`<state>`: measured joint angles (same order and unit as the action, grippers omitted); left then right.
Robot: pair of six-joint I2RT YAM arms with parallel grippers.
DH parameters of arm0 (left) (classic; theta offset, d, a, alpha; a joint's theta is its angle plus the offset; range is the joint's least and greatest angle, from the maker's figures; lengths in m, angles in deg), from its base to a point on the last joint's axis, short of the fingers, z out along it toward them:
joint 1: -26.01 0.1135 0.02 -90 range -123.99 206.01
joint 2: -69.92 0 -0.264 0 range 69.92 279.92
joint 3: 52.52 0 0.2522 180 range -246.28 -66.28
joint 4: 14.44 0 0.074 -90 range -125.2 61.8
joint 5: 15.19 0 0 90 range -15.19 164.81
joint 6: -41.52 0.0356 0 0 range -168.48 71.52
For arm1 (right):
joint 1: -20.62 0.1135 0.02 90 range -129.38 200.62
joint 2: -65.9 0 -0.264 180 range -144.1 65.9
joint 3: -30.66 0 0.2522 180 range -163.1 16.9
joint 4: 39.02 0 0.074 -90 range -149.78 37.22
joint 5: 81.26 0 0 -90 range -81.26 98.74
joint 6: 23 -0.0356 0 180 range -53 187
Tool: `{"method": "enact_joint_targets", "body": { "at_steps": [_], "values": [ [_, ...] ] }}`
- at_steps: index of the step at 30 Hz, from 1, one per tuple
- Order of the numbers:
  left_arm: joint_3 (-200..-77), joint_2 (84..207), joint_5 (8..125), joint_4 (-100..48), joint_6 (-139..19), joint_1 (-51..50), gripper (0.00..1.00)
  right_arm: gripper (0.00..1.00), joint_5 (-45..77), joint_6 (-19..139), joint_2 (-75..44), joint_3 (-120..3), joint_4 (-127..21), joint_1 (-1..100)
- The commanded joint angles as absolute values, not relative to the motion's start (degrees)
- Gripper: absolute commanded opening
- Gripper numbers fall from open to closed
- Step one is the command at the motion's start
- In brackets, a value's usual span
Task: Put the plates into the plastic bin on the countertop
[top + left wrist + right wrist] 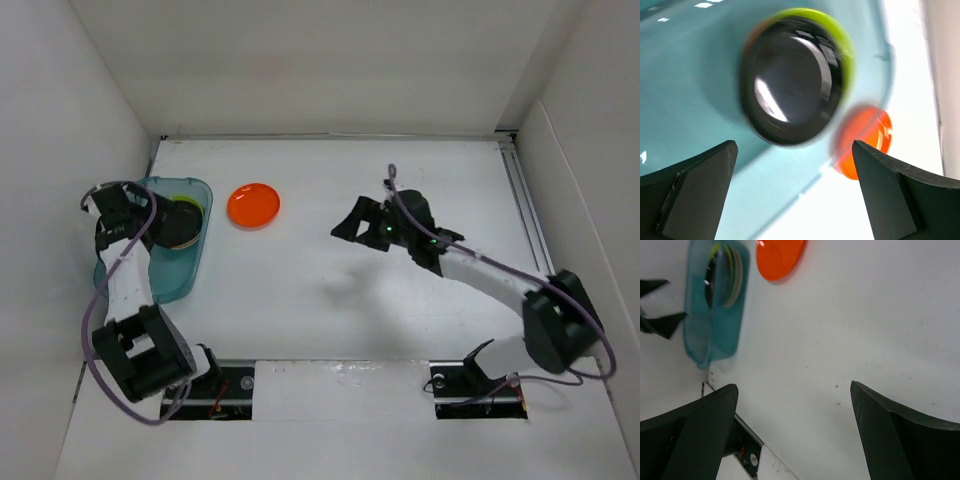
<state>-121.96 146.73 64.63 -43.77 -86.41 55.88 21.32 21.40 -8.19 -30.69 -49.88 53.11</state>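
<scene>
I see the matte white countertop (350, 310) and, at its left, the translucent teal plastic bin (188, 272), round-cornered, holding stacked plates (180, 222) with a glossy black plate (790, 80) uppermost. One orange plate (253, 205) lies just beside the bin. My left gripper (794, 150) hangs over the stack, jaws wide and empty. My right gripper (794, 390), equally wide, hovers mid-counter.

Translucent teal bin (175, 272), glossy black plate (790, 80), lime-green plate (847, 47) — plus orange plate (253, 204), white countertop (330, 310).

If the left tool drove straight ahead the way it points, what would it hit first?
Probably the glossy black plate lying uppermost in the teal bin; the open left tool points at it, though depth is unclear.
</scene>
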Motion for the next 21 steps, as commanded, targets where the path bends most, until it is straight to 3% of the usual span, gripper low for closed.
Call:
{"method": "enact_joint_targets", "body": {
  "at_steps": [1, 6, 12, 21],
  "values": [
    [-126.2, 137.3, 73.1, -45.1, -84.5, 46.7, 1.0, 1.0, 24.8, 22.7, -19.1, -39.0, -42.3, 55.7],
    [-125.6, 130.2, 78.4, -48.2, -82.3, 30.2, 1.0, 0.94, 27.4, 18.9, -41.7, -52.7, -40.4, 55.7],
    [-119.3, 122.9, 70.7, -48.2, -76.4, 29.5, 1.0, 0.85, 30.5, 12.9, -60.3, -73.1, -41.0, 56.7],
    [-115.9, 117.6, 67.5, -47.6, -74.8, 29.5, 1.0, 0.68, 30.8, 4.3, -75.5, -90.1, -45.1, 57.8]
  ]
}}
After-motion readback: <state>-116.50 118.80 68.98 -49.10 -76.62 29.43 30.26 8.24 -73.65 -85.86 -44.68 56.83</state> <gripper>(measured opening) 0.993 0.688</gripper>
